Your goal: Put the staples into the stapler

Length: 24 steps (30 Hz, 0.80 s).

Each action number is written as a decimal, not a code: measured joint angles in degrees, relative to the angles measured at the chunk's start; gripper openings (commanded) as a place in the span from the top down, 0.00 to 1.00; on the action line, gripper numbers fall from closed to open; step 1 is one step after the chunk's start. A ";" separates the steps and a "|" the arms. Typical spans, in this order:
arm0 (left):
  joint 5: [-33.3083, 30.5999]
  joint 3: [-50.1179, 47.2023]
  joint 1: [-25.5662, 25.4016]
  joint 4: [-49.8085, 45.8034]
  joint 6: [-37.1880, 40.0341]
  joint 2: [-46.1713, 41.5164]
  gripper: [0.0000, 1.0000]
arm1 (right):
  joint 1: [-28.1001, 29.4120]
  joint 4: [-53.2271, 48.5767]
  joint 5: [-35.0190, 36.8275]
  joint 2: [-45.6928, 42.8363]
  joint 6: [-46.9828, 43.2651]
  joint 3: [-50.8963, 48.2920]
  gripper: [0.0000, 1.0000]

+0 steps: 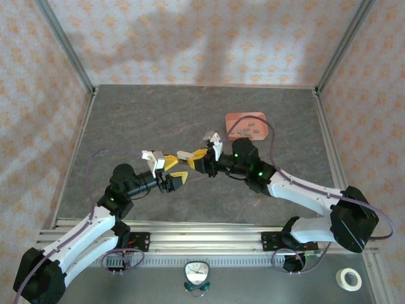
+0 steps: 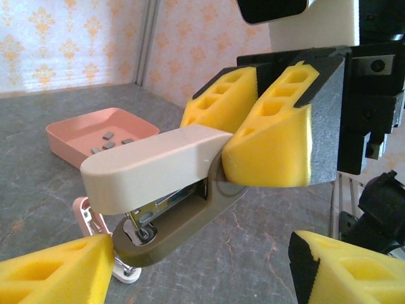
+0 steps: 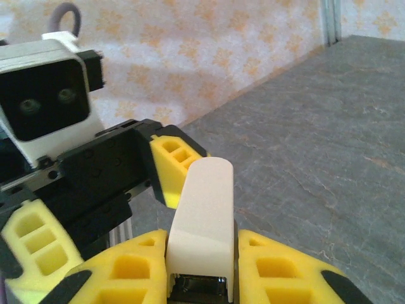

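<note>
The stapler (image 2: 152, 168) has a cream top and an olive base, and it hangs above the table. My right gripper (image 3: 202, 282) is shut on its rear end, one yellow finger (image 3: 126, 272) pressed to each side. The stapler's front points at my left gripper (image 1: 175, 170). In the left wrist view my left gripper (image 2: 196, 278) is open, with its fingertips (image 2: 50, 272) low and wide apart below the stapler's front, touching nothing. Several staples (image 2: 111, 136) lie in the salmon-pink tray (image 2: 63, 136), which stands at the back right (image 1: 235, 118) in the top view.
A small pink and white piece (image 2: 88, 221) shows just under the stapler's front; I cannot tell what it is. Metal frame rails (image 1: 69, 57) and patterned walls enclose the grey table. A clock (image 1: 197, 273) and a tape roll (image 1: 348, 278) lie off the near edge.
</note>
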 measured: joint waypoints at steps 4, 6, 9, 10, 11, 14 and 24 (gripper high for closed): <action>1.25 0.24 -0.02 0.11 1.16 0.61 0.29 | -0.50 0.02 -2.19 -0.63 -2.93 -0.04 0.85; 1.46 0.42 -0.02 0.15 1.55 0.61 0.30 | -1.33 0.02 -3.82 -1.18 -3.67 -0.22 0.85; 1.46 0.76 -0.02 0.26 1.84 0.61 0.30 | -3.21 -0.31 -6.38 -2.45 -4.72 -0.57 0.85; 1.46 0.85 -0.02 0.33 1.95 0.61 0.30 | -3.91 -0.74 -7.41 -3.15 -5.07 -0.63 0.85; 1.49 0.92 -0.02 0.37 1.97 0.70 0.30 | -4.46 -1.03 -8.22 -3.65 -5.40 -0.63 0.85; 2.38 1.77 -0.02 1.03 1.97 2.16 0.32 | -5.79 -2.01 -11.47 -5.14 -6.64 -0.59 0.84; 6.86 3.13 -0.02 5.51 1.99 6.43 0.41 | -6.21 -9.35 -18.43 -4.85 -12.83 2.32 0.84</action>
